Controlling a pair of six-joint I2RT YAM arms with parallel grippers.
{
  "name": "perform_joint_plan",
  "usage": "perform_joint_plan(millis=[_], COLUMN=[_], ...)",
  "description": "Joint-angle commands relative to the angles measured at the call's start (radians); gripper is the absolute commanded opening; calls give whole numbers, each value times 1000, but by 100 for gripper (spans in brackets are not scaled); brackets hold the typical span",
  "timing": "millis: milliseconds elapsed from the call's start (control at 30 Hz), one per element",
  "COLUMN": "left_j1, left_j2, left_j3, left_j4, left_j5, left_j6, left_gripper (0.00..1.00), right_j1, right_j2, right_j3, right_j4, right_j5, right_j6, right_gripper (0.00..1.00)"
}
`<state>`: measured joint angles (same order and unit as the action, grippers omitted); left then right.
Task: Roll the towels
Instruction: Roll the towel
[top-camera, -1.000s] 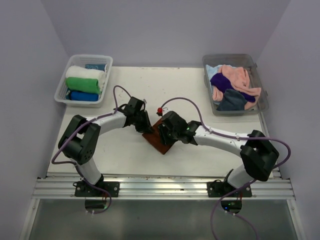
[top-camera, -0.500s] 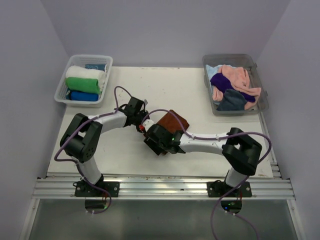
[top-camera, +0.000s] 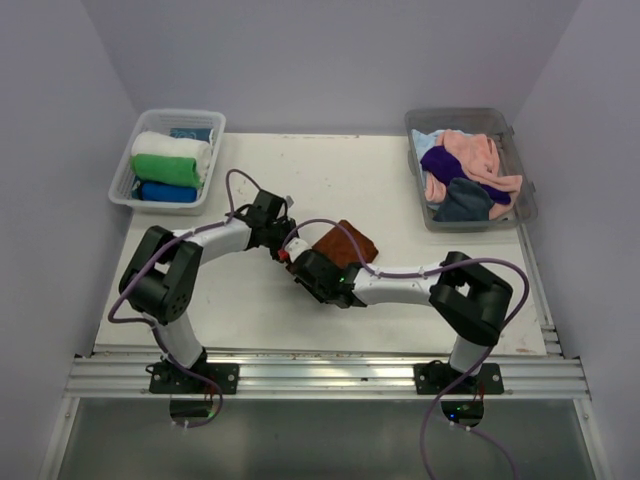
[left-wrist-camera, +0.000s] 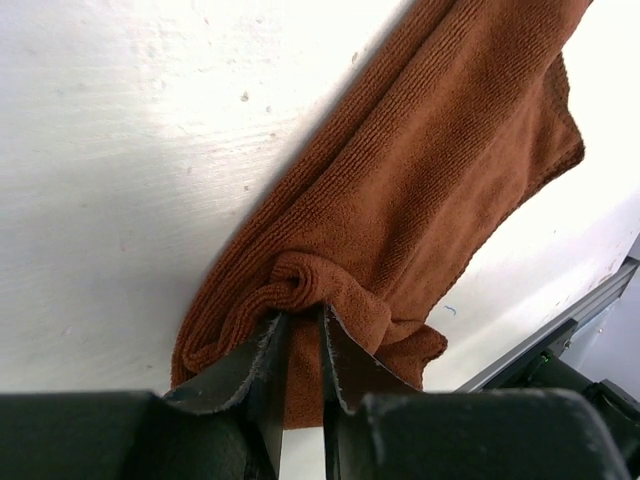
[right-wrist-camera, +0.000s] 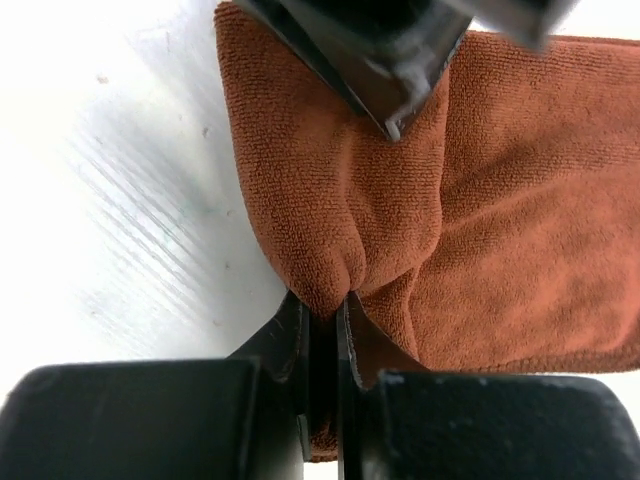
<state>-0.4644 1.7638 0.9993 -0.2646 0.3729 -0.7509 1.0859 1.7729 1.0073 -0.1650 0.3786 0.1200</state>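
Observation:
A brown towel (top-camera: 345, 243) lies folded on the white table near the middle. My left gripper (top-camera: 283, 241) is shut on a bunched fold of the brown towel (left-wrist-camera: 400, 200) at its left corner; its tip shows in the left wrist view (left-wrist-camera: 300, 318). My right gripper (top-camera: 312, 270) is shut on another fold of the towel (right-wrist-camera: 500, 180) at its near edge, with its tip in the right wrist view (right-wrist-camera: 325, 305). The left gripper's fingers (right-wrist-camera: 390, 70) show just beyond, on the same towel.
A clear bin (top-camera: 140, 190) at the back left holds rolled white, green and blue towels. A clear bin (top-camera: 520, 215) at the back right holds loose pink, purple, grey and blue towels. The table's front rail (top-camera: 320, 375) runs along the near edge.
My right gripper has come down and turned at the towel's edge. The towel now lies folded over toward the back right. My left gripper has stayed put.

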Motion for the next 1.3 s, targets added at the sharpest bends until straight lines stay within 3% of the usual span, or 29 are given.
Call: perform_joint_plan(millis=[0, 267, 467, 767, 1133, 1233, 1267], left_j1=[46, 144, 222, 205, 96, 72, 66], left_j2=[-62, -157, -245, -300, -271, -254, -248], left_j3=[56, 88, 53, -103, -172, -156, -153], left_j4=[-54, -133, -150, -24, 82, 74, 76], left_j5=[-3, -8, -3, 100, 130, 103, 89], left_j6=[58, 104, 102, 1, -45, -45, -45], left_gripper=[22, 45, 47, 47, 47, 66, 78], right_j1=[-33, -106, -208, -388, -480, -478, -478], right_j2=[-33, -44, -52, 11, 99, 88, 85], right_j3=[-21, -33, -61, -122, -173, -162, -161], right_j4=[31, 62, 116, 294, 480, 417, 404], right_j5=[-139, -375, -596, -987, -1170, -1144, -1143], right_j6=[55, 124, 236, 447, 601, 558, 552], right_gripper=[0, 0, 0, 0, 0, 0, 0])
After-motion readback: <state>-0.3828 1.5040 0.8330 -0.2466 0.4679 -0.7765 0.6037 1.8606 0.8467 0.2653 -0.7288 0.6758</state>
